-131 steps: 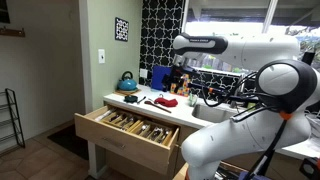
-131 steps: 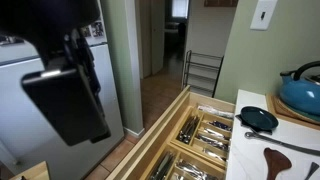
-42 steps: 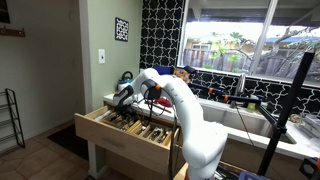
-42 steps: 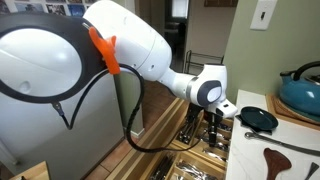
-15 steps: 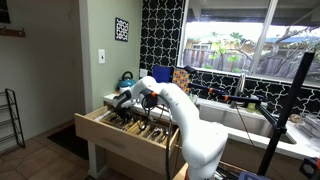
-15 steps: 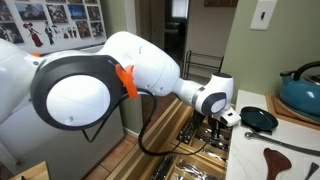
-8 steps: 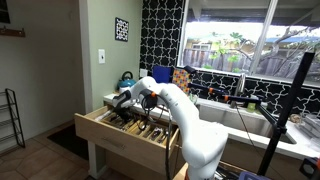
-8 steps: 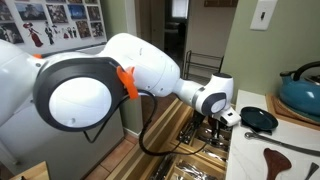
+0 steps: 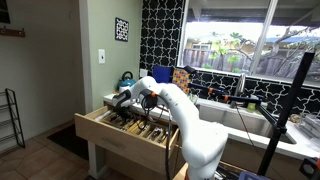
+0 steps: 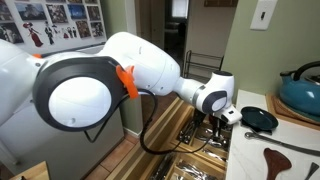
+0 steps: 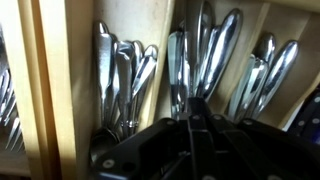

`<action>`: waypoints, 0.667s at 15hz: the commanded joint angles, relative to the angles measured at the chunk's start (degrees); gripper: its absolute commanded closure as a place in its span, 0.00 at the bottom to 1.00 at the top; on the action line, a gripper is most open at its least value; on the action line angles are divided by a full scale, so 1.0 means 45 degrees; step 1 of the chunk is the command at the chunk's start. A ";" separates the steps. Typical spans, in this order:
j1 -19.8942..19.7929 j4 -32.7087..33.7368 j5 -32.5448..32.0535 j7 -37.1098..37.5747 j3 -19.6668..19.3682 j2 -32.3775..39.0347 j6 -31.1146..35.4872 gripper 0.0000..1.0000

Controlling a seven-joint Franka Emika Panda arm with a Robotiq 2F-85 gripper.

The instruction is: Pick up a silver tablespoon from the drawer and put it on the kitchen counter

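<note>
The light-wood drawer stands pulled out below the white kitchen counter, its divided compartments full of silver cutlery. My gripper reaches down into the drawer. In the wrist view the gripper is shut, its black fingers pinched together on the handle of a silver tablespoon in the middle compartment. The spoon's bowl is hidden under the gripper. More handles lie in the compartments on both sides.
On the counter stand a teal kettle, a small dark pan and a wooden spatula. The arm's white body fills much of one exterior view. A wire rack stands by the wall.
The arm has stayed in place over the drawer during the last second. The fingers have come together on the handle.
</note>
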 commanded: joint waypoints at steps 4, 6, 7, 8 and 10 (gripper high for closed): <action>0.0014 -0.0171 0.0315 -0.0228 -0.0042 -0.0097 0.0216 0.98; 0.0044 -0.0290 0.0290 -0.0195 -0.0079 -0.0212 0.0258 1.00; -0.0017 -0.0377 0.0349 -0.0348 0.0008 -0.0302 0.0322 1.00; -0.0015 -0.0422 0.0356 -0.0332 0.0002 -0.0364 0.0343 1.00; -0.0033 -0.0476 0.0385 -0.0353 0.0021 -0.0477 0.0250 1.00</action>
